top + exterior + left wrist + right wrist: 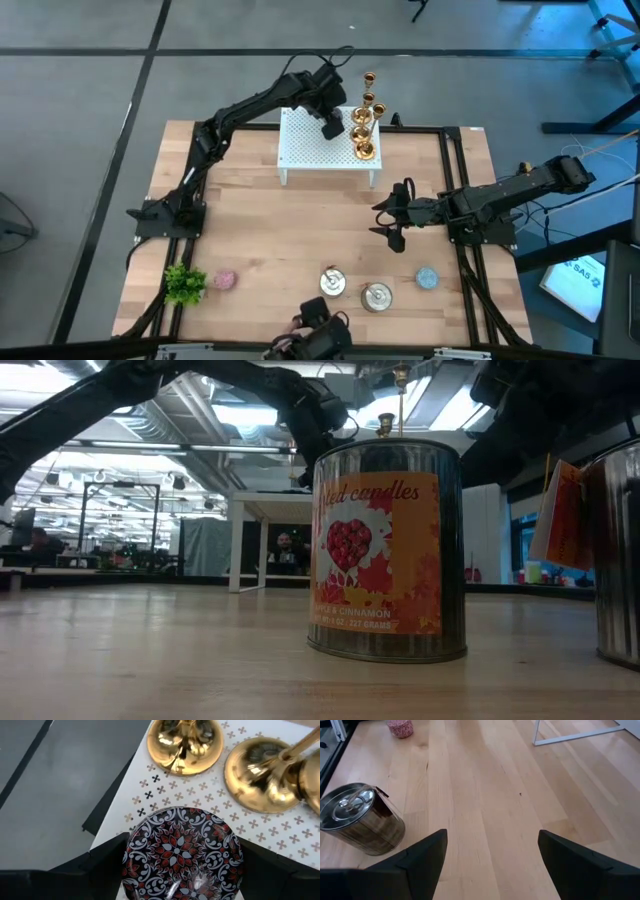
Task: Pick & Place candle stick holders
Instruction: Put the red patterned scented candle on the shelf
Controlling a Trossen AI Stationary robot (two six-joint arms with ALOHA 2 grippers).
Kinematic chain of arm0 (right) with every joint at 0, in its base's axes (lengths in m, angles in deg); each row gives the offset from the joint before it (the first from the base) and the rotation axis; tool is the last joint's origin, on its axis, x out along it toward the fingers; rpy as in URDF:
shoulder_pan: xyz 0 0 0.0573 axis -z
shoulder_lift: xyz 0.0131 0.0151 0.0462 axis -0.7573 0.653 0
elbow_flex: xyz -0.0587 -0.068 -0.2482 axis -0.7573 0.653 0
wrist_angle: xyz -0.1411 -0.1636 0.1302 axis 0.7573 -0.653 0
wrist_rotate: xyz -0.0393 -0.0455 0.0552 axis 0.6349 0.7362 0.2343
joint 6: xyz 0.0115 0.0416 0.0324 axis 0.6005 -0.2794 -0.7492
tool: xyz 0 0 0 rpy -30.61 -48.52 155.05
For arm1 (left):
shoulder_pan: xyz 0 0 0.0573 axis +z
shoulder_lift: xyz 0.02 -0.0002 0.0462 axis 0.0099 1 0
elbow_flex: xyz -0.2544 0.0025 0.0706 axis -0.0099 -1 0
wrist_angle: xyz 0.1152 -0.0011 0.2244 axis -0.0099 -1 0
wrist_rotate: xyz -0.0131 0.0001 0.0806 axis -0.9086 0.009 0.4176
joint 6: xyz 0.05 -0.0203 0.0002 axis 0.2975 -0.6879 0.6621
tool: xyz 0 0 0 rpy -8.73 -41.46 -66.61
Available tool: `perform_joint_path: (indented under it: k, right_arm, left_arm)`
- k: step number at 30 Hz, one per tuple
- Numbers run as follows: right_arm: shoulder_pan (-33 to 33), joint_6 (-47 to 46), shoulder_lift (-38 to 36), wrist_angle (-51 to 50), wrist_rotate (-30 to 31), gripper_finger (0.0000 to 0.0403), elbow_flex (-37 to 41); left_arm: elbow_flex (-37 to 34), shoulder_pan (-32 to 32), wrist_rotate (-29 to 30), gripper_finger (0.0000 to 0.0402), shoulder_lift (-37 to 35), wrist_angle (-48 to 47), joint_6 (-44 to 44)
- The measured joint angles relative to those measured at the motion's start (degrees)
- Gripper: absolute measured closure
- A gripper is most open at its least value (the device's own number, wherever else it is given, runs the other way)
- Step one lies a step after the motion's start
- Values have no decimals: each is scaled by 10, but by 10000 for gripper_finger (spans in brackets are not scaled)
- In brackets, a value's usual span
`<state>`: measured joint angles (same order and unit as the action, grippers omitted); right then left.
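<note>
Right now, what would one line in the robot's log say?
left gripper: at patterned round tin on white stand | candle stick holders: three upright on stand beside tin | right gripper: jaws open, empty, over table
</note>
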<state>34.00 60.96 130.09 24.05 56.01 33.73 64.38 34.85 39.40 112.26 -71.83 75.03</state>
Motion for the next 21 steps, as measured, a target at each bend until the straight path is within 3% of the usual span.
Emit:
perform_joint_path:
  k: [7,13,21]
  right_arm:
    - [0,-1,0,0,-1,87,0]
    - [0,1,0,0,-1,87,0]
    - [0,1,0,0,-1,87,0]
  left_arm:
    - [0,-4,-1,80,0,37,-19]
    - [0,-4,-2,47,0,36,-49]
    - [15,-8,117,35,-9,23,-29]
